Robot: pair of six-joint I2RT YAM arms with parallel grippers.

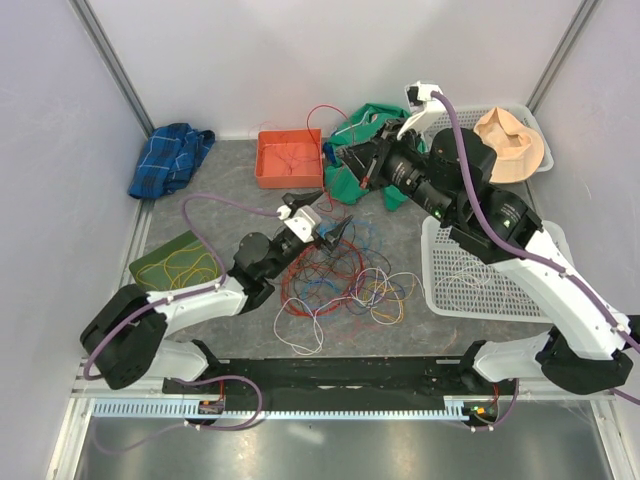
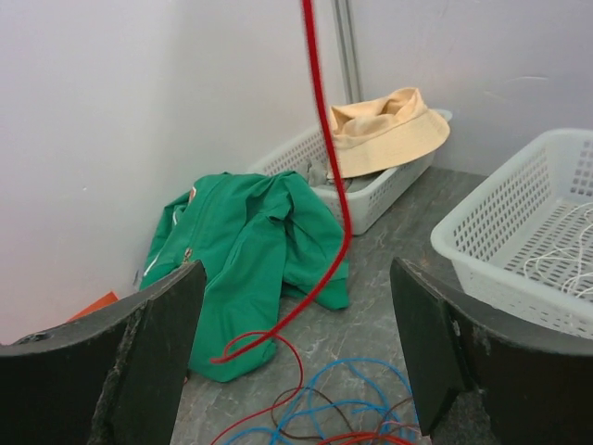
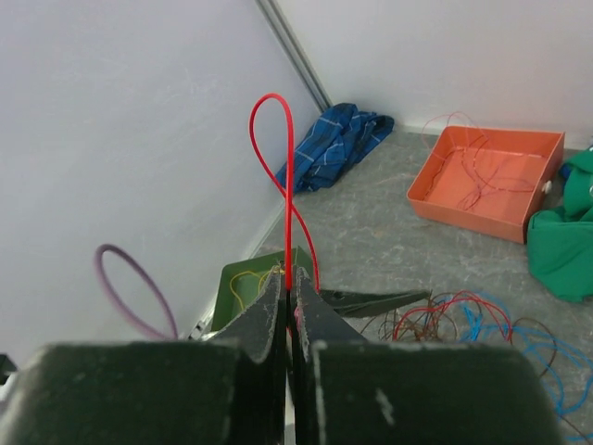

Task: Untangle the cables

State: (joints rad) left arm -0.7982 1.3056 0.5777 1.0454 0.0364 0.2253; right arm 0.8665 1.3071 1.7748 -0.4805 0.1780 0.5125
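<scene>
Cables [image 1: 345, 282] sit in a loose multicolour tangle mid-table, red, blue, orange, yellow and white loops overlapping, between the left arm and the white basket [image 1: 440, 290]. Right gripper [image 3: 289, 283] is pinched together on one red cable [image 3: 288, 185], which stands up in a narrow loop above the fingertips; in the left wrist view that red strand [image 2: 326, 139] drops from the top of frame down to the pile. Left gripper [image 1: 338, 232] hovers over the far-left edge of the tangle, fingers [image 2: 139, 362] spread wide, the red cable between them. Some white cables lie in the white basket, yellow ones in the green tray [image 1: 150, 262], red ones in the orange tray [image 1: 268, 170]. Green garment [image 2: 250, 241], blue plaid cloth [image 1: 170, 158] and tan hat [image 1: 510, 145] lie along the back wall
</scene>
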